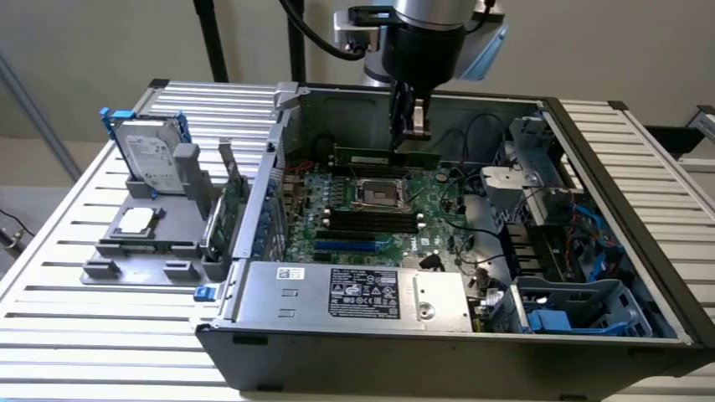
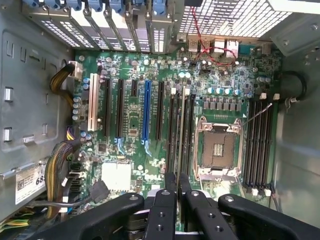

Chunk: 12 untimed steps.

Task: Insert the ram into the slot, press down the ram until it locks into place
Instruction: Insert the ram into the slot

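Where the hand point(image 1: 416, 136) hangs inside the open case point(image 1: 369, 356), it is clamped on the ram point(image 1: 386, 157).
From the exterior view's left: a hard drive point(image 1: 151, 155) on the desk point(image 1: 62, 251), then the ram, level above the slot point(image 2: 172, 127) beside the processor socket point(image 1: 378, 194).

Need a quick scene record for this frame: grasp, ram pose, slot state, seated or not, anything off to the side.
grasp: gripper shut on the ram
ram pose: on edge, level, above the motherboard
slot: black slot next to the processor socket, empty
seated: not yet; ram hangs over the slot row
aside: hard drive on a grey fixture, exterior view's left
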Available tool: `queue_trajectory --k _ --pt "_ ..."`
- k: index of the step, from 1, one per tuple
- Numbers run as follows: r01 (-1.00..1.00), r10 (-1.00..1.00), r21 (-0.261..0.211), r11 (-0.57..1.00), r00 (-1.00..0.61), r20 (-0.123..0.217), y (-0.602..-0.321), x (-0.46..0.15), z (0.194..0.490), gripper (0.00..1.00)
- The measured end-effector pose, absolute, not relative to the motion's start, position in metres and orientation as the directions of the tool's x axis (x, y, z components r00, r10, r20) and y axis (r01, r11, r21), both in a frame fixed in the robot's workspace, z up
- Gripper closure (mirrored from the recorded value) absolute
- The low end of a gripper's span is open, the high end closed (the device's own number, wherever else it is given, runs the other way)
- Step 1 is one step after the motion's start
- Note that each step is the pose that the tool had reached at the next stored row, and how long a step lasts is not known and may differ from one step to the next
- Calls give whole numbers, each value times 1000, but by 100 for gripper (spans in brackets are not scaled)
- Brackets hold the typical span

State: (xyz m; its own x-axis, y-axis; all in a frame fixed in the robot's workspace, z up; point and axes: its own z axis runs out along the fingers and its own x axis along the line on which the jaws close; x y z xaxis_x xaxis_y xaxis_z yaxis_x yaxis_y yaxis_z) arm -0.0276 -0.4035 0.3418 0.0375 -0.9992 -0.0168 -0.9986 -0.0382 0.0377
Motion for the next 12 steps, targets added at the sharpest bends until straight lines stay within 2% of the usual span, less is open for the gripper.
queue_trajectory --k 12 --pt "-998 -998 38 -58 58 -17 -404 -28 320 86"
